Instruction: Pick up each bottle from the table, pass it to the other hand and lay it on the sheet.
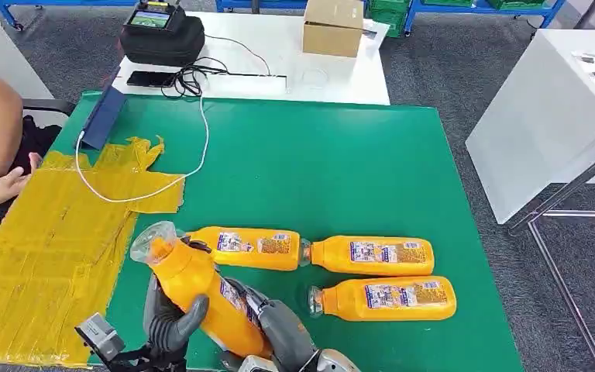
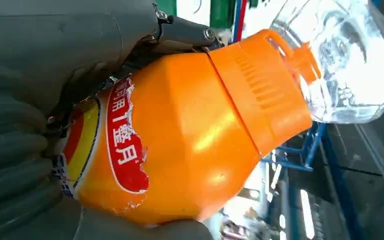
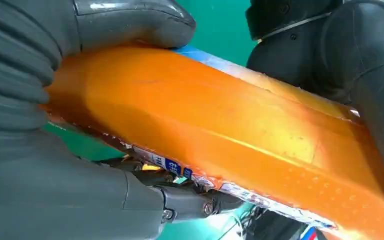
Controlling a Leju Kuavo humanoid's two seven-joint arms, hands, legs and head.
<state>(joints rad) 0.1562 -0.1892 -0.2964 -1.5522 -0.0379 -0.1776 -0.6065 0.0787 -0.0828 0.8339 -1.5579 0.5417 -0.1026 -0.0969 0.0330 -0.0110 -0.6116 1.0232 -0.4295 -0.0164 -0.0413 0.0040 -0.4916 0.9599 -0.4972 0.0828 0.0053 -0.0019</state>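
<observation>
Head view: our left hand (image 1: 172,322) and right hand (image 1: 283,329) both clasp one orange bottle (image 1: 194,291), held off the table w/ its clear cap (image 1: 153,241) pointing up and away. Left wrist view shows thumb and fingers wrapped round the body near the neck; right wrist view shows the same grip lower down. We judge this as the handover, so both hold at once. The yellow sheet (image 1: 46,248) lies left of the hands; three other bottles (image 1: 372,256) lie on the green table (image 1: 318,170), just beyond and right.

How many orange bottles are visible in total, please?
4: one bottle held by both the left hand and right hand; three lying on the green table.
</observation>
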